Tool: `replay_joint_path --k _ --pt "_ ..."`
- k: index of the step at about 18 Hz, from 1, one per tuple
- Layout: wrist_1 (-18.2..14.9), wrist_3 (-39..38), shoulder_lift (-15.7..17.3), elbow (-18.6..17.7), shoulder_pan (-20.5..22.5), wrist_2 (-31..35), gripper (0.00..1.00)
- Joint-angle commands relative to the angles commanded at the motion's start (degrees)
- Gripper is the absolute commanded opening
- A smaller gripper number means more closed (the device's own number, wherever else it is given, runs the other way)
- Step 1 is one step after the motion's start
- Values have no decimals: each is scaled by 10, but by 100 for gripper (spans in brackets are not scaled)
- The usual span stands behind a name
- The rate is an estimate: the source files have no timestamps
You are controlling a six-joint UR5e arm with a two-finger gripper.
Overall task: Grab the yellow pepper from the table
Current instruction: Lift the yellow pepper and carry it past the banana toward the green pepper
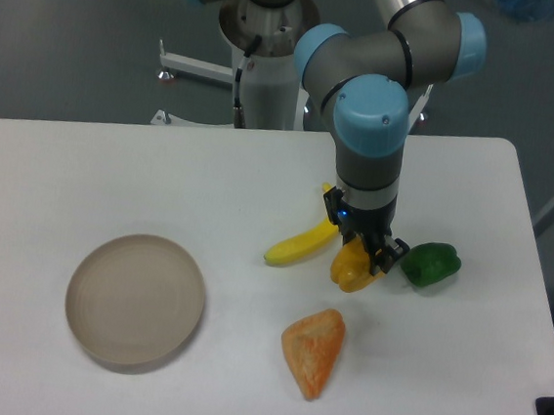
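Observation:
The yellow pepper [352,269] is a small yellow-orange lump right under my gripper [366,258], seen against the white table [162,177]. The dark fingers stand on either side of the pepper's top and look closed against it. Whether the pepper rests on the table or is off it, I cannot tell. The pepper's stem is hidden by the gripper.
A long yellow banana [300,243] lies just left of the pepper. A green pepper [430,264] lies just right of the gripper. An orange wedge-shaped piece [313,350] lies in front. A round beige plate [135,298] sits at the front left.

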Motion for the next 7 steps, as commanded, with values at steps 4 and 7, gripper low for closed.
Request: replay_joint_path --k 4,7 --pt "0 1 2 0 1 0 55" --pt "1 -1 3 0 1 -1 55"
